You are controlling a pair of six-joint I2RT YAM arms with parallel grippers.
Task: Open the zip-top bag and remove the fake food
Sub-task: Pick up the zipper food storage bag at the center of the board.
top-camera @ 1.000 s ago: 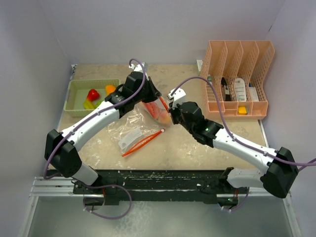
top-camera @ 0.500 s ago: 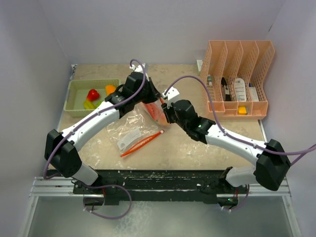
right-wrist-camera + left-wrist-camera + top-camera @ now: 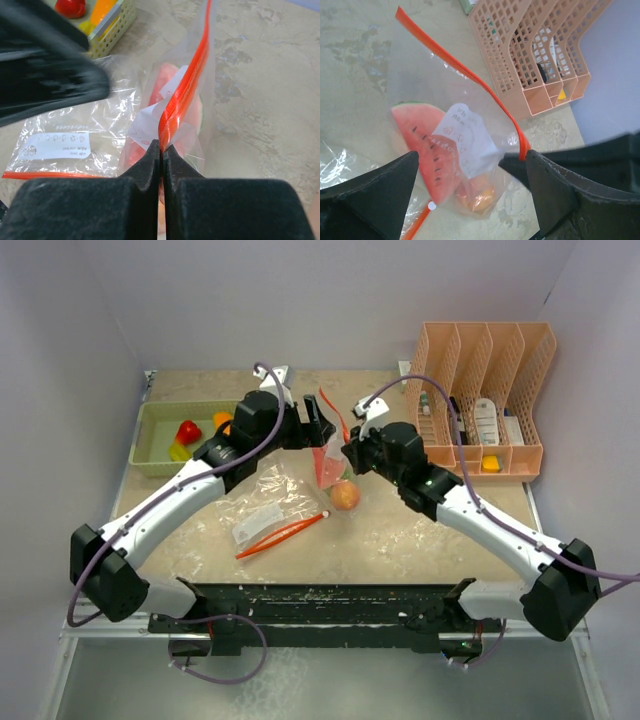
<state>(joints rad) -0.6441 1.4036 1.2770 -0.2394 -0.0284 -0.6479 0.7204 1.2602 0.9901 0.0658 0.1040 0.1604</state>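
A clear zip-top bag (image 3: 332,462) with an orange zip strip (image 3: 470,76) hangs from my right gripper (image 3: 161,150), which is shut on that strip. Inside the bag are a watermelon slice (image 3: 417,145) and a peach-orange fruit (image 3: 345,496) at its lower end. My left gripper (image 3: 318,428) stands open just left of the bag, its fingers either side of it in the left wrist view and not touching it. More fake food, red (image 3: 188,430), orange (image 3: 222,421) and yellow-green (image 3: 180,451), lies in the green tray (image 3: 150,440).
A second, flat zip-top bag (image 3: 262,515) with a white label lies on the table in front of the left arm. A peach mesh file organiser (image 3: 485,350) holding white bottles stands at the back right.
My left gripper has let go of the bag and opened. My right gripper opened briefly, shut again on the zip strip, and now holds the bag up alone.
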